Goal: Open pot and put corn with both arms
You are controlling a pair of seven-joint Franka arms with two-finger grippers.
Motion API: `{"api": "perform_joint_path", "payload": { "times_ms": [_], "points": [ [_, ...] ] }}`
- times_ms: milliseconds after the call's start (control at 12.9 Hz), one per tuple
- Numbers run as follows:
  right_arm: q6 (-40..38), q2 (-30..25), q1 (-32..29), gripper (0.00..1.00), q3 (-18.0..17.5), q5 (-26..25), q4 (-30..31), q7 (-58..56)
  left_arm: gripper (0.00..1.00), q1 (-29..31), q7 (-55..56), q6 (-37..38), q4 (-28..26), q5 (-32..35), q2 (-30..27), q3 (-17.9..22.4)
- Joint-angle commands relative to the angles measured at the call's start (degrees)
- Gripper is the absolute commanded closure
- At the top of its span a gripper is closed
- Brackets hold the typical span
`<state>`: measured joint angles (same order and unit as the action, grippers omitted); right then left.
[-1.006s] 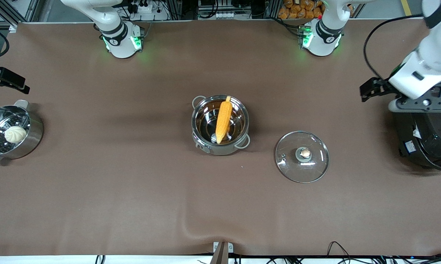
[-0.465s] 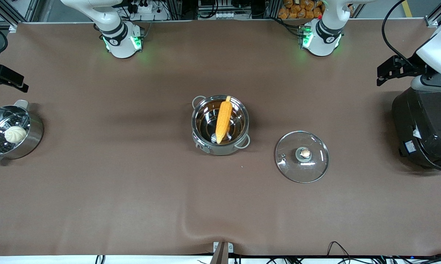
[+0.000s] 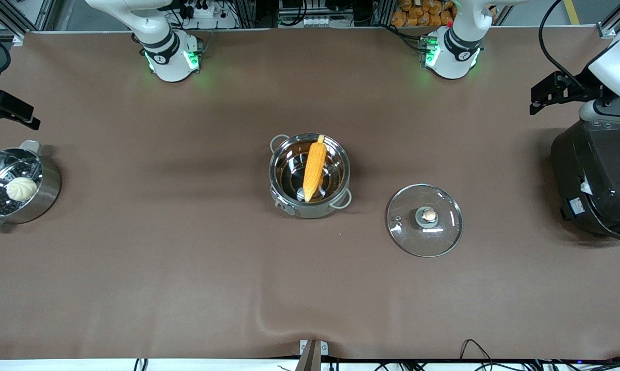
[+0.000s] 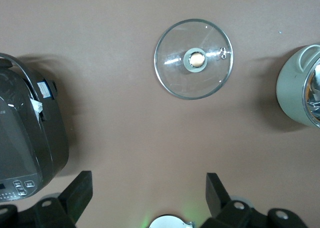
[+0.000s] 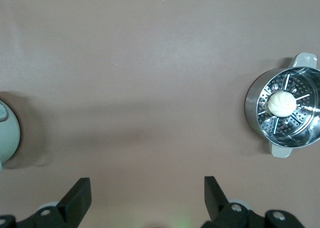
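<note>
**Brown table, one open pot with one corn cob in it**

Brown cloth covers the whole table (image 3: 186,268). One pot (image 3: 310,175) stands near the middle of it, lidless, and one corn (image 3: 314,167) lies slanted inside, its stub end resting on the rim toward the robots' edge. One glass lid (image 3: 424,220) lies flat on the cloth beside the pot, toward the left arm's end and slightly nearer the front edge, apart from it.

Two arms are raised at the table's two ends. The left gripper (image 4: 149,198) hangs above the cloth beside one black rice cooker (image 3: 598,180) at the left arm's end, fingers spread and holding nothing. The right gripper (image 5: 147,198) hangs at the right arm's end, close to one steel steamer pot (image 3: 16,185) holding one white bun (image 3: 21,188); its fingers are likewise spread and empty.

Nothing stands between pot and lid.
</note>
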<state>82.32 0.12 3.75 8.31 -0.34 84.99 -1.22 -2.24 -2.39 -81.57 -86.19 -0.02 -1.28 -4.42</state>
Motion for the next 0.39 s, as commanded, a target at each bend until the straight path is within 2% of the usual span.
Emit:
{"api": "perform_joint_path", "payload": {
  "times_ms": [0,310],
  "points": [
    [-0.05,-0.91,-0.59,0.00,-0.48,0.61,0.27,-0.45,0.00,0.13,-1.04,1.41,0.85,-1.29,0.14,0.28],
    [-0.05,-0.99,-0.50,0.00,-0.48,0.61,0.35,-0.45,0.00,0.05,-0.25,1.50,0.93,-1.29,0.05,-0.07]
  ]
}}
